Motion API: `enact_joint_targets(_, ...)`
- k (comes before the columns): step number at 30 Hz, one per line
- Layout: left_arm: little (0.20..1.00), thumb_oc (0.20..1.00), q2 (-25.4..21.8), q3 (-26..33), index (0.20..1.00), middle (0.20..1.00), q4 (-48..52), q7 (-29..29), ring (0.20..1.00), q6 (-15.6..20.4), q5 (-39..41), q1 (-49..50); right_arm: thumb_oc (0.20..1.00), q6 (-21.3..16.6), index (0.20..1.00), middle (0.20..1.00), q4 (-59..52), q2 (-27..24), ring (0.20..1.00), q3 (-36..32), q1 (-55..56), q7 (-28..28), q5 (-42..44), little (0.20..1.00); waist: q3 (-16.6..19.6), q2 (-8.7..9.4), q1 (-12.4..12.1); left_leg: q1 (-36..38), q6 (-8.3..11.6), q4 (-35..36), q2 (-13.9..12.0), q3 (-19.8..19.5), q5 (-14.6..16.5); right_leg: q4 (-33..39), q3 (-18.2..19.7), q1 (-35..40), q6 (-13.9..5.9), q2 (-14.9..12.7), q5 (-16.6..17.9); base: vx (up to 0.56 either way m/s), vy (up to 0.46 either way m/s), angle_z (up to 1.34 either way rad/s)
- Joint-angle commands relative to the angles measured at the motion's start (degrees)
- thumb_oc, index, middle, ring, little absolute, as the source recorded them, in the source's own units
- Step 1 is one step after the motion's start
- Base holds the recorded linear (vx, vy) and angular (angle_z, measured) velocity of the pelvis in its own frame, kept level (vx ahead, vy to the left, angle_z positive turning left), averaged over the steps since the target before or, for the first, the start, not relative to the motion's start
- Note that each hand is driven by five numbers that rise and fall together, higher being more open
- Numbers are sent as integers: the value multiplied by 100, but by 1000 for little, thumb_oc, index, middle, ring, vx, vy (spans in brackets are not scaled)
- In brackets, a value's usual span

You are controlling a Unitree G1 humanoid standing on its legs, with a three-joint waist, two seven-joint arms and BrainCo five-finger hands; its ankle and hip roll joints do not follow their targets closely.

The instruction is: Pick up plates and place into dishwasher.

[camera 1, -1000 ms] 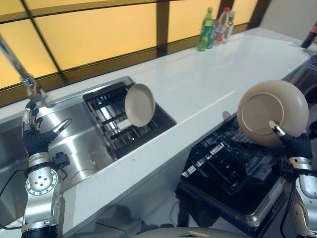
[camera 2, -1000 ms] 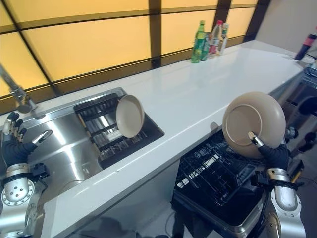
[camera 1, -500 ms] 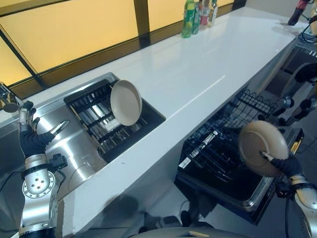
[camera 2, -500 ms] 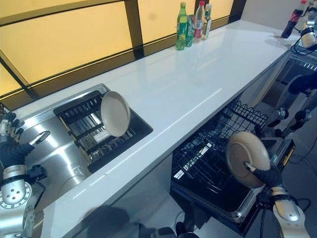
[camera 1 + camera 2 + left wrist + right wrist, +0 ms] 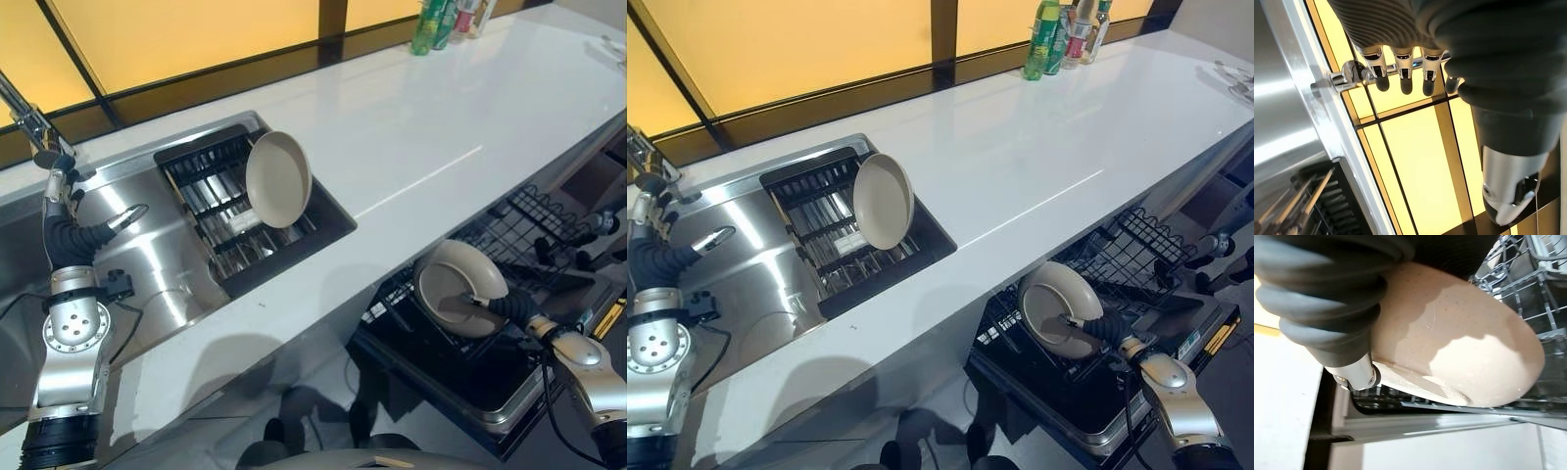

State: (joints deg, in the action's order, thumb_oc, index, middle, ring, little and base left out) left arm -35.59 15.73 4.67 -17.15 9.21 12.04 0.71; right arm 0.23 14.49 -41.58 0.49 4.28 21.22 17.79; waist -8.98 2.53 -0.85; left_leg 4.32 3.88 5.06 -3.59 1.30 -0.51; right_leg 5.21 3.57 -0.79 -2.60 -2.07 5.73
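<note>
Plate (image 5: 460, 299) in the right hand (image 5: 511, 308) is low over the black rack (image 5: 446, 357) of the dishwasher, tilted, with its underside up. The thumb lies across the underside and the other fingers are hidden behind the plate, so the hand pinches the plate at its rim. In the right wrist view the plate's round back (image 5: 1459, 347) sits right past the dark cover, and the rack's wires show beyond it. It is hard to tell if the plate touches the rack yet.

Far off to that hand's left, a second plate (image 5: 278, 178) stands on its edge in the dark drying rack (image 5: 235, 211) set in the sink (image 5: 147, 264). The white counter (image 5: 411, 137) lies between the two plates. Some bottles (image 5: 1063, 34) stand at the far back of the counter, cut off at the top.

The left hand (image 5: 64, 230) is held up over the sink, just under the tap (image 5: 29, 122). Its fingers (image 5: 1403, 73) are straight and spread, and it holds nothing.
</note>
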Motion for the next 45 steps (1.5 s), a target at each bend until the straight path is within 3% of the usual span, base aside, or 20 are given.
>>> enact_joint_targets(1, 1000, 1000, -379, -311, 1000, 1000, -193, -99, 1000, 165, -32, -470, 200, 92, 200, 200, -13, -122, 200, 548, -302, 400, -373, 200, 71, 28, -101, -489, -211, -161, 153, -395, -30, -334, -400, 36, -162, -147, -427, 15, -58, 7)
enact_joint_targets(7, 1000, 1000, -357, -424, 1000, 1000, -101, 32, 1000, 103, -104, -544, 200, 764, 200, 200, 561, 147, 200, 1305, -220, 764, -997, 200, 70, 24, -164, -475, -193, -234, 121, -486, -41, -467, -435, 107, -81, -99, -549, 37, -42, 9)
enact_joint_targets(10, 1000, 1000, -350, -485, 1000, 1000, -30, 117, 1000, -9, -118, -600, 200, 929, 200, 200, 1055, 407, 200, 1543, -170, 856, -968, 200, 83, 7, -183, -433, -192, -275, 123, -550, -30, -512, -443, 173, -48, -85, -590, 53, -17, 5)
enact_joint_targets(18, 1000, 1000, -334, -422, 1000, 1000, 84, 393, 1000, -115, -54, -563, 200, 1088, 200, 200, 1677, 1051, 200, 1575, 190, 824, -895, 200, 148, -39, -157, -307, -199, -285, 136, -637, 5, -541, -381, 318, -46, -68, -653, 27, -3, 7)
enact_joint_targets(25, 1000, 1000, -268, -419, 1000, 1000, 129, 458, 1000, -154, -107, -542, 200, 947, 200, 200, 1824, 1296, 200, 1528, 344, 447, -915, 200, 211, -53, -104, -245, -208, -273, 141, -631, 22, -549, -288, 376, -63, -55, -682, 0, 0, 0)
enact_joint_targets(26, 1000, 1000, -277, -419, 1000, 1000, 137, 454, 1000, -170, -98, -542, 426, 925, 426, 426, 1819, 1302, 426, 1514, 340, 389, -908, 426, 221, -53, -102, -237, -207, -271, 138, -629, 26, -546, -286, 387, -66, -56, -683, 0, 0, 0)
enact_joint_targets(27, 1000, 1000, -266, -418, 1000, 1000, 134, 449, 1000, -166, -110, -530, 928, 911, 928, 928, 1790, 1312, 928, 1492, 347, 287, -913, 928, 239, -52, -98, -222, -206, -262, 138, -630, 29, -542, -283, 396, -67, -53, -686, 0, 0, 0)
enact_joint_targets(28, 1000, 1000, -258, -400, 1000, 1000, 133, 454, 1000, -157, -113, -502, 1000, 904, 1000, 1000, 1740, 1317, 1000, 1467, 363, 180, -923, 1000, 253, -49, -95, -212, -204, -262, 134, -624, 33, -539, -283, 406, -68, -53, -686, 0, 0, 0)
enact_joint_targets(34, 1000, 1000, -283, -297, 1000, 1000, 133, 422, 1000, -61, -170, -263, 1000, 723, 1000, 1000, 1088, 1108, 1000, 1043, 530, -545, -959, 1000, 306, -48, -45, -182, -186, -261, 124, -591, 32, -485, -276, 456, -98, -78, -646, 0, 0, 0)
enact_joint_targets(40, 1000, 1000, -190, -74, 1000, 1000, 76, 337, 1000, 253, -175, 105, 1000, 241, 1000, 1000, -425, 880, 1000, -83, 812, -1388, -881, 1000, 312, -110, 110, -201, -208, -209, 122, -523, 33, -494, -194, 365, -106, -67, -660, -23, 54, 0)
enact_joint_targets(45, 1000, 1000, 26, 114, 1000, 1000, 133, 287, 1000, 436, -192, 511, 1000, -67, 1000, 1000, -1349, 649, 1000, -999, 901, -1606, -940, 1000, 389, -161, 203, -199, -215, -148, 123, -413, -19, -438, -119, 319, -100, -64, -602, -14, 92, -3)
